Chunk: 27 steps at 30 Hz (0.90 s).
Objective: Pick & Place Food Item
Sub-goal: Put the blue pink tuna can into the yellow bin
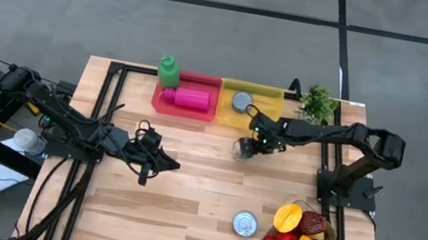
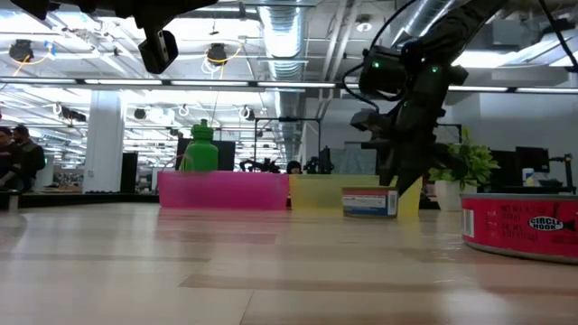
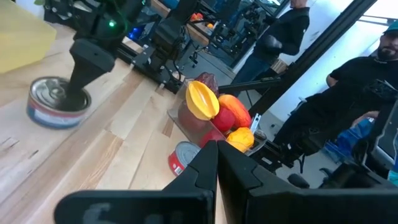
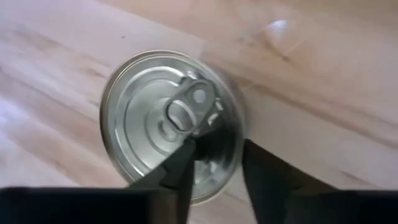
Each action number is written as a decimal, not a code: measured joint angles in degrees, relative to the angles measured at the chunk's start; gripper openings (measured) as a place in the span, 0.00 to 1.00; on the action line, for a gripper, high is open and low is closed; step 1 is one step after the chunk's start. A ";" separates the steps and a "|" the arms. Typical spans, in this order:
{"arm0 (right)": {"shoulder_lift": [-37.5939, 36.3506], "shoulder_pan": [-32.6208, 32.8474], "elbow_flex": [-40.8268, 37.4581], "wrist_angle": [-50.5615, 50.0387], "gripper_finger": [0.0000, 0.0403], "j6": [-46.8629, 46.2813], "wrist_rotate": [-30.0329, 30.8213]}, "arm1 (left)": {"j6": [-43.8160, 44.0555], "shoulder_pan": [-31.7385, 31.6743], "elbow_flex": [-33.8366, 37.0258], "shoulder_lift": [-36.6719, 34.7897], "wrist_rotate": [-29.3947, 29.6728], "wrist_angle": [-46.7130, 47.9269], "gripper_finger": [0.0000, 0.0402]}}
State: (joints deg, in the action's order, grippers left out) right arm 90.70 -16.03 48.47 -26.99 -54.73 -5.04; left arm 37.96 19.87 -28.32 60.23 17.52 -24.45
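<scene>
- The wooden counter (image 1: pixel 185 185) stands in an open workshop with grey flooring, and people show in the background beyond it.
- The task's thing, a low can (image 4: pixel 171 121) with a ring-pull lid, stands upright on the counter just in front of the yellow bin (image 1: pixel 250 104).
- The right end effector (image 4: pixel 214 165) is down over that can, one finger inside the rim on the lid and the other outside the wall, so the fingers straddle the rim and are partly closed (whether they pinch firmly yet, I cannot tell).
- The left end effector (image 1: pixel 155 161) is closed on nothing and waits well to the left of the can.
- Risk, as I judge it: a pinch on one thin edge is off-centre, so the can may tilt, swing or slip free on lifting; the ring-pull lies close to the inner finger and could snag.
- Around the yellow bin: another can (image 1: pixel 241 102) already inside it, a pink bin (image 1: pixel 186 96) touching its left side holding a green bottle (image 1: pixel 169 71), and a small plant (image 1: pixel 317 104) to its right.
- Well in front, a third can (image 1: pixel 245 224) stands beside a bowl of fruit (image 1: pixel 296 239); neither blocks the short way to the bin.
</scene>
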 joint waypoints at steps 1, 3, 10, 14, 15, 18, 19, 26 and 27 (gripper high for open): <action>0.00 0.61 0.00 0.30 0.24 -0.42 0.06 | -0.10 0.00 0.01 0.00 0.01 0.00 0.00; 0.04 1.58 -0.06 0.84 0.15 -0.84 0.22 | -0.16 -0.01 -0.01 0.00 0.00 0.02 0.00; 0.11 2.91 -0.08 1.14 0.02 -0.89 0.49 | -1.36 0.00 0.00 0.00 0.02 0.02 0.00; -0.12 2.90 -0.11 1.35 0.01 -0.97 0.48 | -1.35 0.00 -0.01 0.00 0.02 0.02 0.00; -0.62 2.89 -0.16 1.50 0.01 -0.95 0.48 | -1.34 0.00 0.01 0.00 0.02 0.02 0.00; -2.00 2.91 -0.53 1.83 0.00 -0.86 0.53 | -1.34 0.00 0.00 0.00 0.02 0.01 0.00; -2.83 2.95 -0.65 1.72 0.00 -0.81 0.52 | -1.34 -0.01 -0.01 0.00 0.02 0.01 0.00; -8.67 2.09 -0.55 2.61 0.00 -0.80 0.63 | -1.32 -0.01 0.01 0.00 0.02 0.02 0.00; -9.54 1.78 -0.53 2.96 0.00 -0.80 0.61 | -1.32 -0.01 0.00 0.00 0.02 0.00 0.00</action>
State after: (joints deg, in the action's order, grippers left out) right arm 81.16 -14.25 47.94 -24.02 -55.53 -4.43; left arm 36.64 19.86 -28.32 60.23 17.54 -24.45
